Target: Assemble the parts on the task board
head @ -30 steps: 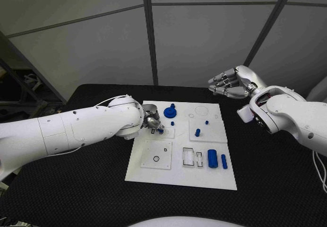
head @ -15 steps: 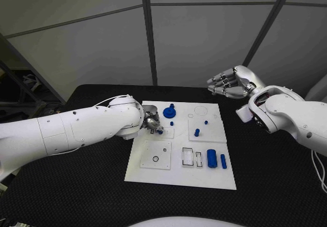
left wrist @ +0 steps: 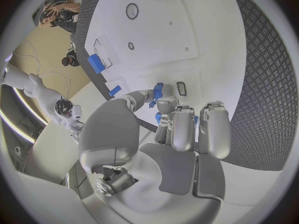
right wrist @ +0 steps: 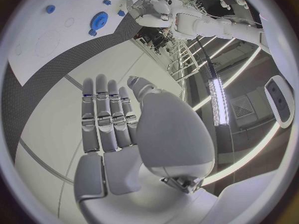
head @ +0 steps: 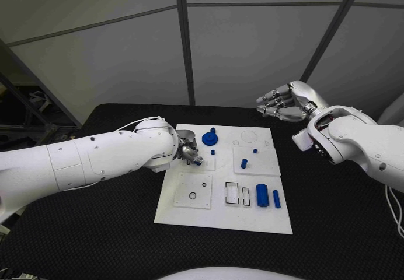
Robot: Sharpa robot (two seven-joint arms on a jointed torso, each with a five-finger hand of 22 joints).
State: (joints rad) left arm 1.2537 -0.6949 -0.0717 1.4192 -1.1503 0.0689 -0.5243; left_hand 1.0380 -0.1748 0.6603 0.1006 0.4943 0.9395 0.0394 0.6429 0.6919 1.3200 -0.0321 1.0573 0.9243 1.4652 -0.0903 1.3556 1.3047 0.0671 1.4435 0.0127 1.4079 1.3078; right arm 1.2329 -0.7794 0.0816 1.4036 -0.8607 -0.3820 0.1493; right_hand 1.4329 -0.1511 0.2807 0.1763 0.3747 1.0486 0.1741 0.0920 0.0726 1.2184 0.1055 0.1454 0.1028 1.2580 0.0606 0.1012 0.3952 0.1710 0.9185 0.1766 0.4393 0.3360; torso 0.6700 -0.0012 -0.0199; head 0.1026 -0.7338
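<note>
The white task board point(head: 220, 211) lies in the middle of the black table. My left hand point(head: 187, 151) hovers low over the board's left side, and its fingertips pinch a small blue part point(head: 198, 163). The left wrist view shows that small blue part point(left wrist: 157, 91) between thumb and finger of the left hand point(left wrist: 181, 129), just above the board point(left wrist: 156, 30). A blue gear point(head: 209, 139) sits at the board's back, with short blue pegs point(head: 244, 164) near the middle. My right hand point(head: 283, 102) is raised off the board's far right corner, holding nothing; the right hand point(right wrist: 109, 119) has its fingers stretched out side by side.
A thick blue cylinder point(head: 262, 195) and a thin blue bar point(head: 276, 199) lie on the board's front right beside two rectangular slots point(head: 236, 193). A square plate with a round hole point(head: 192, 191) occupies the front left. Black table point(head: 101, 221) surrounds the board.
</note>
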